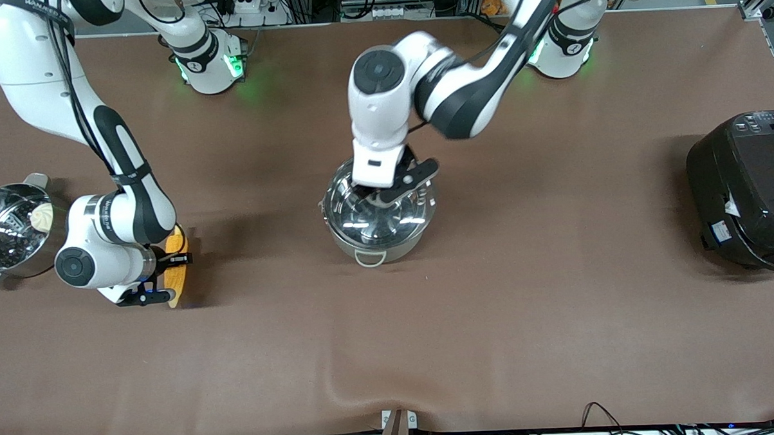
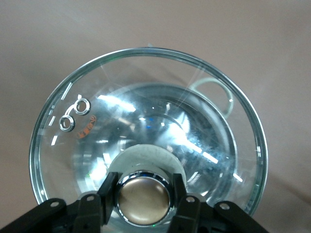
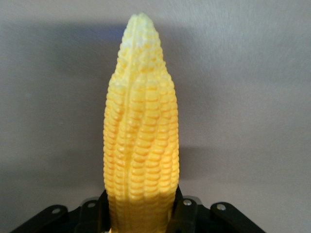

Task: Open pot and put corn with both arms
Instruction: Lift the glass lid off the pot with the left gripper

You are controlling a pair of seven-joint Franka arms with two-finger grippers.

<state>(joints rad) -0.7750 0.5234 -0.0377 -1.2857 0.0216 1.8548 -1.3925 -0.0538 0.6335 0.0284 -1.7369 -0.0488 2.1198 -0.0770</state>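
The steel pot stands at the table's middle, one loop handle toward the front camera. My left gripper is shut on the bronze knob of the glass lid. The lid looks raised a little over the pot, whose rim and handle show through the glass. My right gripper is closing on the thick end of the yellow corn, toward the right arm's end of the table. In the right wrist view the corn points away from the gripper, low over the cloth.
A steel steamer pot with a white bun stands beside the right gripper at the table's edge. A big black cooker sits at the left arm's end. The brown cloth has a fold near the front edge.
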